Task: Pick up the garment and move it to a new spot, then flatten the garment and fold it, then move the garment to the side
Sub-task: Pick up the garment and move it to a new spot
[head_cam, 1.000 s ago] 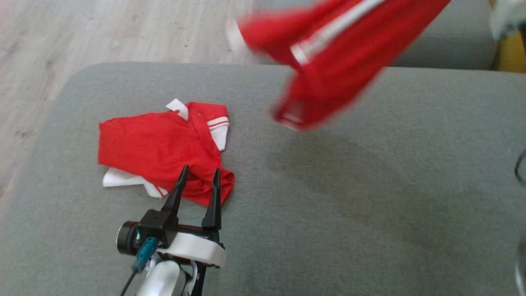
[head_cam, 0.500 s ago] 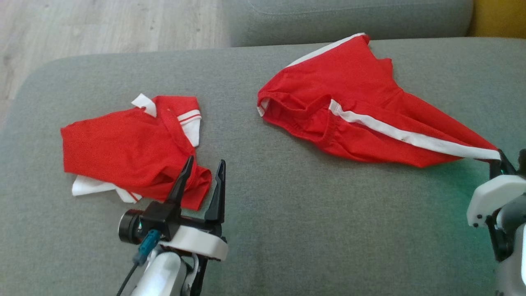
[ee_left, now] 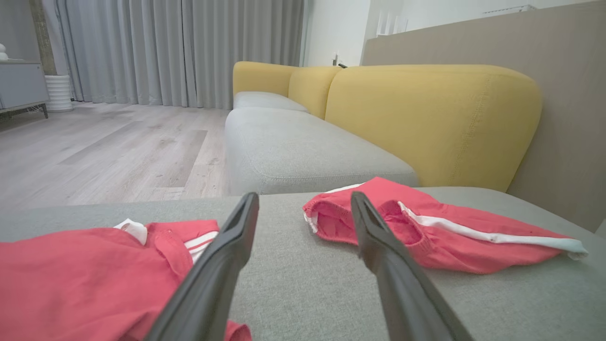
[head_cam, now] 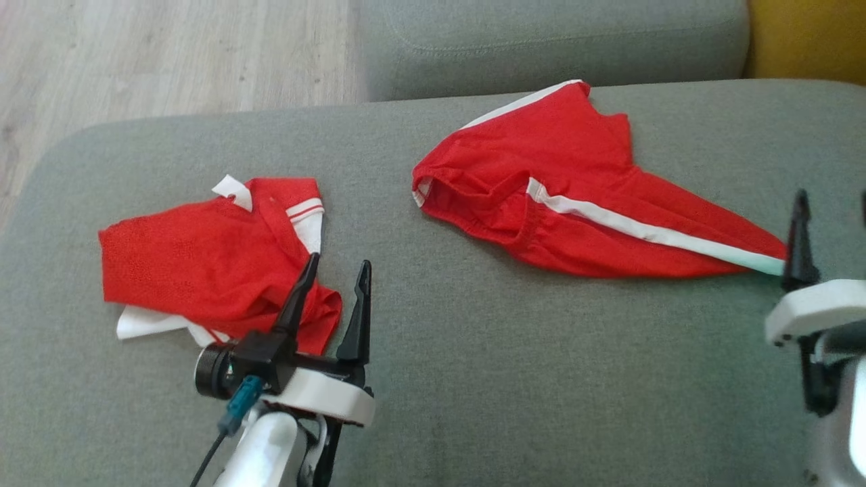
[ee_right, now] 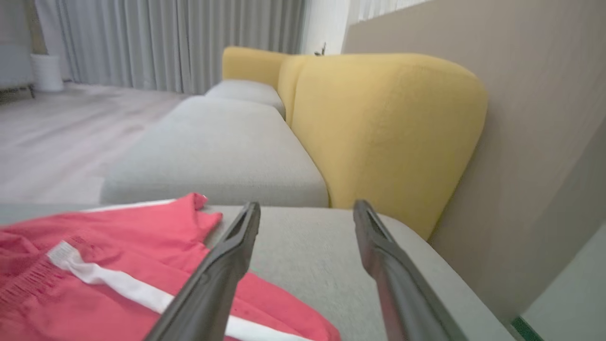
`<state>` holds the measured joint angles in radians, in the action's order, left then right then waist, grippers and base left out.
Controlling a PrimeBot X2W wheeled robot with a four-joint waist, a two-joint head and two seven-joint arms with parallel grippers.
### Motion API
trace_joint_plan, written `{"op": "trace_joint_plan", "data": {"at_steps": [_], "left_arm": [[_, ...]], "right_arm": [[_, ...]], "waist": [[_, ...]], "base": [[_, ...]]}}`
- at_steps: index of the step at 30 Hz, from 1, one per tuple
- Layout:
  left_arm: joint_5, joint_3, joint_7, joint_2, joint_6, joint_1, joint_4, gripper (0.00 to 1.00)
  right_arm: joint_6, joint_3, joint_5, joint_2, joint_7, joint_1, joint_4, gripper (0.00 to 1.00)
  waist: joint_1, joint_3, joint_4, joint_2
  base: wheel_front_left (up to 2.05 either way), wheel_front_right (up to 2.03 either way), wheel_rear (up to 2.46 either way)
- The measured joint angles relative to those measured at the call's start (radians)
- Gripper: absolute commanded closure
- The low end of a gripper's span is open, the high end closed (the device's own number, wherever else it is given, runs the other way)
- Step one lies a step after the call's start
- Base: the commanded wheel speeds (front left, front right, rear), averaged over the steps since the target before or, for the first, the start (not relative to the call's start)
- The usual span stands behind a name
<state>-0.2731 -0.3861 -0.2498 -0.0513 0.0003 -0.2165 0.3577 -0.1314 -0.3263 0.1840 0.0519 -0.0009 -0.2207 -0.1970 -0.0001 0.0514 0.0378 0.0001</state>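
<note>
Grey sofa cushion (head_cam: 507, 379) held the red shorts (head_cam: 575, 176) crumpled at two o'clock, and with left gripper (head_cam: 339, 260) and right gripper (ee_right: 307, 204) both spread empty, we feared a one-layer pinch would bunch them further.

I'm looking down on a broad grey fabric seat cushion (head_cam: 541, 379) with rounded corners. Beyond its far edge a second grey seat cushion (ee_left: 293, 151) runs on in line with it, a narrow gap between them. Plump yellow back cushions (ee_left: 426, 118) stand along the right side of the farther seat, against a tall beige wall panel (ee_left: 558, 94). To the left lies a pale wood-plank floor (ee_left: 104, 151), evenly lit. At the far end of the room grey curtains (ee_left: 180, 47) hang full length, with a strip of white wall (ee_left: 336, 28) beside them. A grey cabinet (ee_left: 21, 85) stands at the far left, a white ribbed object (ee_left: 59, 92) just beside it.
</note>
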Motion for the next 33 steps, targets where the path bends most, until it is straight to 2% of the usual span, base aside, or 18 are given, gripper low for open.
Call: {"op": "trace_joint_plan", "data": {"at_steps": [1, 2, 6, 11, 17, 23, 27, 33], "left_arm": [[-0.002, 0.000, -0.001, 0.000, 0.000, 0.001, -0.006, 0.00], [-0.014, -0.001, -0.002, 0.000, 0.001, 0.001, -0.015, 0.00], [-0.028, -0.002, -0.002, 0.000, 0.009, 0.002, -0.030, 0.00], [-0.031, -0.004, -0.002, 0.000, 0.010, 0.002, -0.040, 0.00], [-0.034, -0.014, -0.002, 0.000, 0.010, 0.002, -0.040, 0.00], [-0.035, -0.031, -0.002, 0.000, 0.010, -0.002, -0.040, 0.00], [-0.045, -0.038, -0.002, 0.001, 0.011, -0.012, -0.040, 0.00], [-0.064, -0.065, -0.002, 0.001, 0.021, -0.048, -0.040, 0.00]], "right_arm": [[0.000, 0.022, -0.023, -0.003, -0.022, 0.004, 0.012, 0.00], [0.000, 0.068, -0.107, -0.004, -0.068, 0.018, 0.025, 0.00], [0.000, 0.167, -0.284, -0.006, -0.162, 0.092, 0.032, 0.00], [0.000, 0.233, -0.375, -0.007, -0.225, 0.191, -0.002, 0.00], [0.000, 0.251, -0.379, -0.007, -0.240, 0.180, -0.009, 0.00], [0.000, 0.292, -0.347, -0.006, -0.229, 0.093, -0.012, 0.00], [0.000, 0.326, -0.322, -0.006, -0.142, -0.008, -0.058, 0.00], [0.000, 0.336, -0.254, -0.005, -0.017, -0.154, -0.221, 0.00]], "waist": [[0.0000, -0.002, -0.003, 0.0000], [0.0001, -0.005, -0.007, 0.0000], [0.0000, -0.007, -0.017, 0.0000], [0.0000, 0.001, -0.027, 0.0000], [0.0000, 0.016, -0.019, 0.0000], [0.0001, 0.049, 0.022, 0.0000], [0.0002, 0.080, 0.062, 0.0000], [0.0002, 0.126, 0.130, 0.0000]], "base": [[0.00, 0.00, 0.00], [0.00, 0.00, 0.00], [0.00, 0.00, 0.00], [0.00, 0.00, 0.00], [0.00, 0.00, 0.00], [0.00, 0.00, 0.00], [0.00, 0.00, 0.00], [0.00, 0.00, 0.00]]}}
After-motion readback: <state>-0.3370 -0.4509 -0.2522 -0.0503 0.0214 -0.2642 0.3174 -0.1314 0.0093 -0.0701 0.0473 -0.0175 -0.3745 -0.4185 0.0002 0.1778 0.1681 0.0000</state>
